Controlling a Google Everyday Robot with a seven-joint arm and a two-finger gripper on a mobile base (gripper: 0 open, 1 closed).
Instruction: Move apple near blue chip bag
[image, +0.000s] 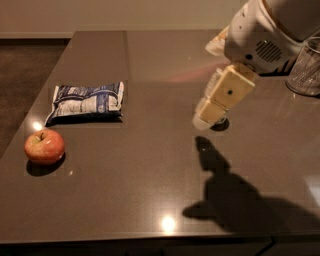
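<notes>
The apple (44, 146), red-orange with a short stem, sits on the dark table (150, 190) near its left edge. The blue chip bag (87, 102), dark blue and white and crinkled, lies flat just behind the apple, slightly to its right. My gripper (212, 112) hangs above the table's middle right, far to the right of the apple and the bag, its cream fingers pointing down-left. It holds nothing that I can see. It hides most of the green-and-white soda can behind it.
A dark wire basket (305, 75) stands at the right edge behind my arm (265, 35). The arm's shadow (235, 200) falls on the front right of the table. The floor (25, 80) lies beyond the left edge.
</notes>
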